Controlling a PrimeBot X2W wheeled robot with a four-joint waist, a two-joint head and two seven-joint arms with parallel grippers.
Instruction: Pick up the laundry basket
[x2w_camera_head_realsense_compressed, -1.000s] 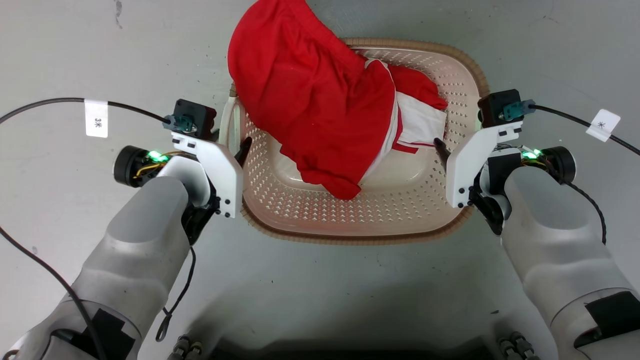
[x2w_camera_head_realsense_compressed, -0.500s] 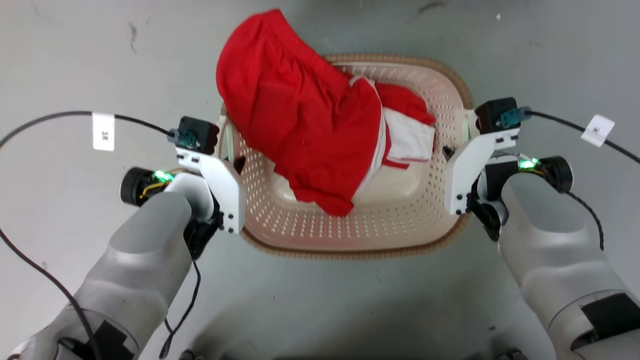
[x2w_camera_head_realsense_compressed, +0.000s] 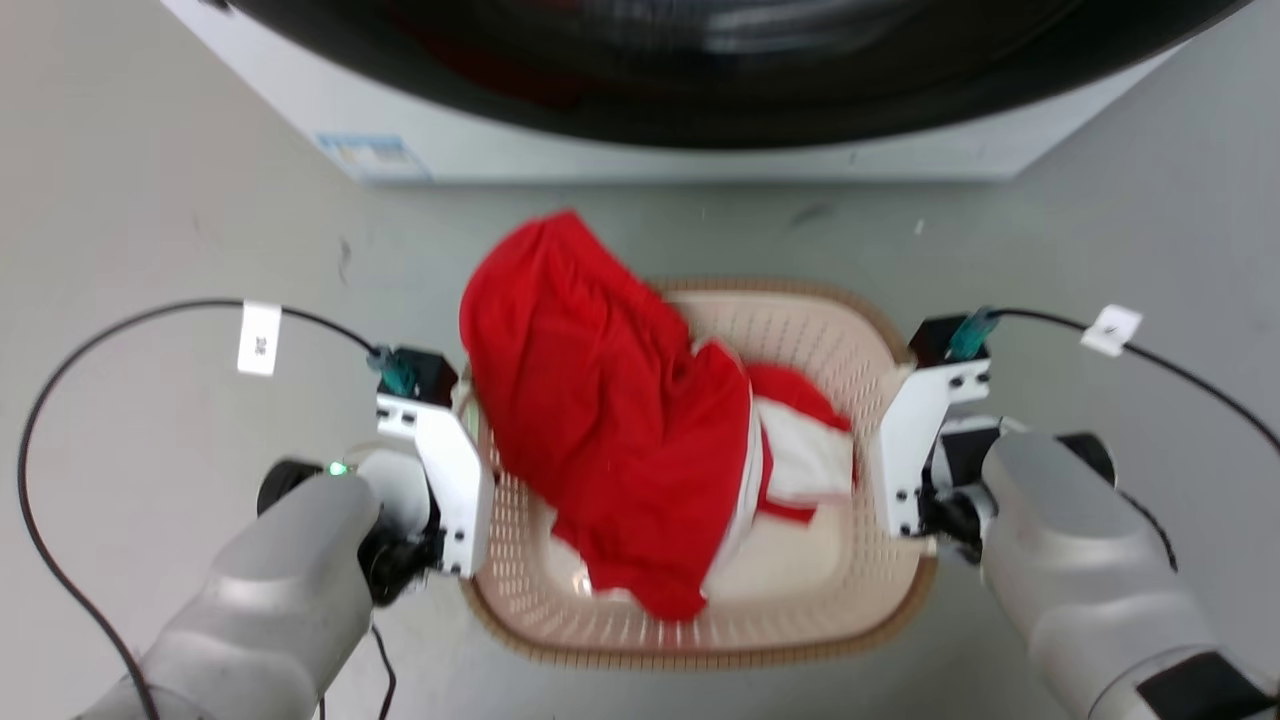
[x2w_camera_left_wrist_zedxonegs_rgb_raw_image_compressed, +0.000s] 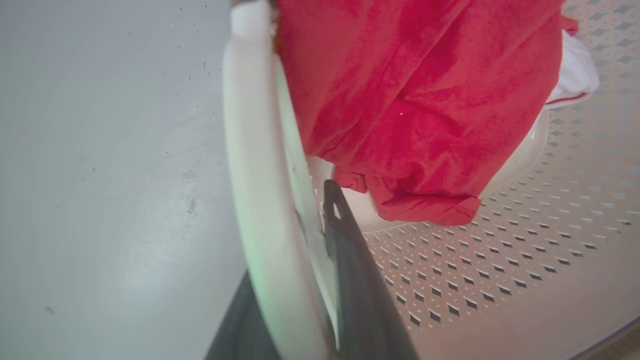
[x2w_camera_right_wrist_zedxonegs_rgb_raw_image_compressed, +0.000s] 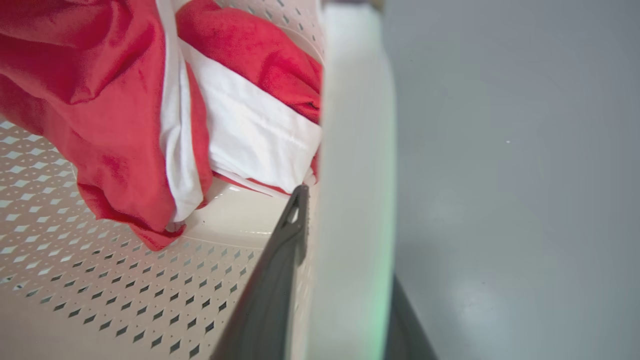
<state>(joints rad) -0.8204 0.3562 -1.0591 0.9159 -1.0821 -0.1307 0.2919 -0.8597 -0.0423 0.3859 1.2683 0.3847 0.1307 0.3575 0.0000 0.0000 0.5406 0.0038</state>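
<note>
The laundry basket (x2w_camera_head_realsense_compressed: 700, 652), cream with small holes and a brown braided rim, hangs between my two arms in the head view. My left gripper (x2w_camera_head_realsense_compressed: 468, 425) is shut on its white left handle (x2w_camera_left_wrist_zedxonegs_rgb_raw_image_compressed: 255, 150): one dark finger (x2w_camera_left_wrist_zedxonegs_rgb_raw_image_compressed: 350, 270) lies inside the wall, the other outside. My right gripper (x2w_camera_head_realsense_compressed: 893, 425) is shut on the white right handle (x2w_camera_right_wrist_zedxonegs_rgb_raw_image_compressed: 355, 125), with its inner finger (x2w_camera_right_wrist_zedxonegs_rgb_raw_image_compressed: 280, 280) against the perforated wall. A big red garment (x2w_camera_head_realsense_compressed: 600, 420) drapes over the basket's left rim, and a red and white cloth (x2w_camera_head_realsense_compressed: 810, 455) lies inside.
A white washing machine (x2w_camera_head_realsense_compressed: 600, 150) with a dark round door stands just beyond the basket at the top of the head view. Grey floor (x2w_camera_head_realsense_compressed: 150, 200) lies all around. Black cables (x2w_camera_head_realsense_compressed: 130, 320) loop out from both wrists.
The head view has shifted: the washing machine has come into view at the top and the basket looks smaller and lower. Both grippers keep their hold on the handles.
</note>
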